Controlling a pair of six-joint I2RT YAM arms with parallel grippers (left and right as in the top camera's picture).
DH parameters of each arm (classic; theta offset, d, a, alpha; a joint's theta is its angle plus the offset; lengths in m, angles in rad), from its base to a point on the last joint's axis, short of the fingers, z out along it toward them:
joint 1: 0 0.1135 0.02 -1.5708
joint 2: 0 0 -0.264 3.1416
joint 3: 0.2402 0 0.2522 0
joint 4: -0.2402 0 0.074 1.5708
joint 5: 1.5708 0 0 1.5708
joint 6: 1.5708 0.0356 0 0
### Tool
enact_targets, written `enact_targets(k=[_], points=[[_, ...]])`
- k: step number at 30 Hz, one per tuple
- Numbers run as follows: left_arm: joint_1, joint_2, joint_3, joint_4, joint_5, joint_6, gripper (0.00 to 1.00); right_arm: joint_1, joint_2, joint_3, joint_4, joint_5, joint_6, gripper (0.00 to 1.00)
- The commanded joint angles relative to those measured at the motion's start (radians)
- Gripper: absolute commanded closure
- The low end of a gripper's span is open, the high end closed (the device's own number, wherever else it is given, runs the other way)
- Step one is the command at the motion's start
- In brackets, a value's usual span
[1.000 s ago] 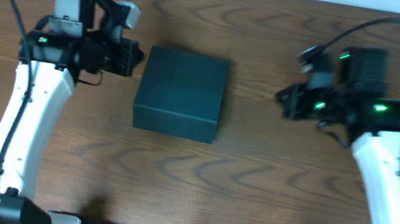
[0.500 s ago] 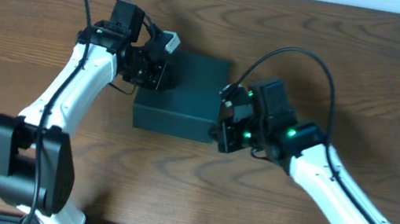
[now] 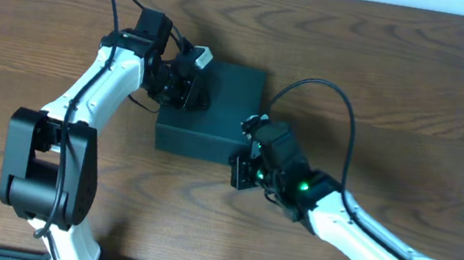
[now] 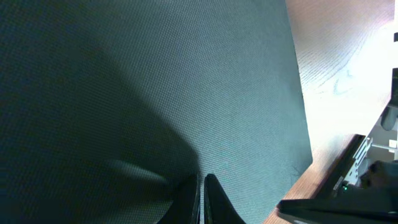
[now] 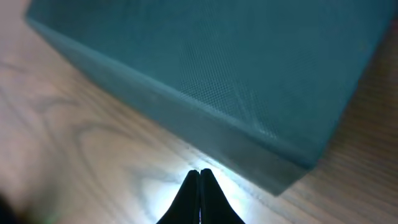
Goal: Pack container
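Your box (image 3: pixel 217 109) sits closed at centre frame. The left gripper (image 4: pixel 200 190), pinched shut and empty, is over its upper-left top. The right gripper (image 5: pixel 200 180), likewise shut, sits by its lower-right edge. Shut tips may shove it rather than open it.

From above, the left pincer (image 3: pixel 189 94) sits over the box (image 3: pixel 222 101) and covers its top-left corner. The right arm (image 3: pixel 354 236) masks the lower right corner, then runs off the bottom edge. Neither pincer's fingertips can be made out from up here. On the left wrist camera the box fills most of the frame and is cut off on three sides, with the pincer's tips poking in at the bottom and the other arm and table at the right. In the right wrist view the box is clipped at the top and right, and the counter (image 5: pixel 37 174) is blurred at lower left. The box's inside is hidden.
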Motion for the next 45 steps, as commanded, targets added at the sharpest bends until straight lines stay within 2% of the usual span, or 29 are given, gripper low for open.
enact_targets(k=[1, 10, 21, 32, 36, 45], points=[[-0.004, 0.036, -0.01, 0.0, -0.016, 0.025, 0.94, 0.056, 0.055, -0.013, 0.032, 0.145, 0.032, 0.98], [-0.004, 0.036, -0.01, -0.013, -0.041, 0.025, 0.94, 0.161, 0.226, -0.013, 0.268, 0.251, 0.072, 0.98], [-0.004, 0.036, -0.01, -0.019, -0.043, 0.025, 0.94, 0.191, 0.243, -0.013, 0.34, 0.512, 0.149, 0.98], [-0.004, 0.036, -0.01, -0.024, -0.043, 0.025, 0.94, 0.191, 0.269, -0.013, 0.408, 0.55, 0.148, 0.98], [-0.004, 0.036, -0.01, -0.023, -0.044, 0.025, 0.94, 0.21, 0.269, -0.013, 0.518, 0.419, 0.144, 0.98], [-0.004, 0.036, -0.01, -0.023, -0.044, 0.025, 0.94, 0.255, 0.309, -0.013, 0.579, 0.418, 0.183, 0.98]])
